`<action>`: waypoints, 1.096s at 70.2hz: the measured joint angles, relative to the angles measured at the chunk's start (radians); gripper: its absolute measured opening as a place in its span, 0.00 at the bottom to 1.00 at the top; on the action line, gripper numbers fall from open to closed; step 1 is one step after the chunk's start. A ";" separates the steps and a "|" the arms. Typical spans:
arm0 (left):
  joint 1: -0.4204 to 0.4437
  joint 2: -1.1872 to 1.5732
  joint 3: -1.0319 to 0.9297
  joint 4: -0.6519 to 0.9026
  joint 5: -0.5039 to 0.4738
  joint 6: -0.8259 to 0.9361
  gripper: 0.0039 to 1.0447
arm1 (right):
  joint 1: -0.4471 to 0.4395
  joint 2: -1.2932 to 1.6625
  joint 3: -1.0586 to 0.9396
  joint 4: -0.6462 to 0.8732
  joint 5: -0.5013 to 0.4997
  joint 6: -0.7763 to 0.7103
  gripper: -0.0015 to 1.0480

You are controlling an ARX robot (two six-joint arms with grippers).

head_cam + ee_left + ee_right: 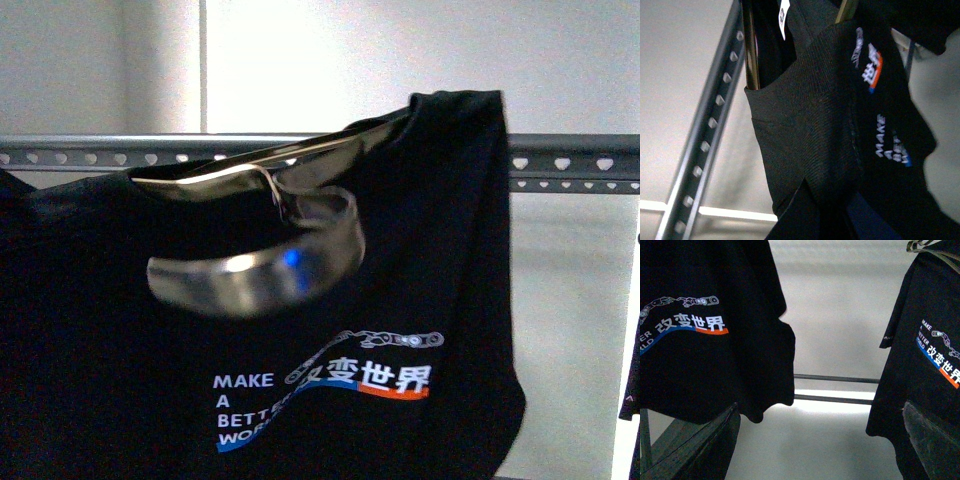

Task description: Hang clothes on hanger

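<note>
The clothes (420, 290), a black T-shirt with white "MAKE A BETTER WORLD" print, hang on the hanger in front of the grey rail (570, 158), which is punched with heart-shaped holes. A shiny curved metal piece (260, 270) sits at the collar. In the left wrist view the rail (705, 145) runs beside the shirt (810, 120) and its white neck label (784, 17). My left gripper (825, 217) is shut on a fold of the cloth. My right gripper (820, 440) stands open below the shirt's hem (715, 355), with nothing between its fingers (935, 435).
A second black printed T-shirt (930, 355) hangs to one side of the right gripper, and its edge shows at the far right (630, 380). Two thin dark bars (840, 378) cross low behind. A pale wall (350, 60) stands behind the rail.
</note>
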 joint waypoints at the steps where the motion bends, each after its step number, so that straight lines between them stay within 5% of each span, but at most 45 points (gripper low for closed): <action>1: -0.001 0.014 0.011 -0.003 0.005 0.034 0.04 | 0.000 0.000 0.000 0.000 0.000 0.000 0.93; 15: -0.020 0.131 0.089 -0.071 0.009 0.418 0.04 | 0.000 0.000 0.000 0.000 0.000 0.000 0.93; 28: -0.091 0.166 0.108 -0.056 -0.002 0.542 0.04 | 0.000 0.000 0.000 0.000 0.000 0.000 0.93; 47: -0.193 0.167 0.115 -0.051 -0.019 0.582 0.04 | 0.000 0.000 0.000 0.000 0.000 0.000 0.93; 77: -0.209 0.174 0.114 -0.014 -0.029 0.580 0.04 | 0.000 0.000 0.000 0.000 0.000 0.000 0.93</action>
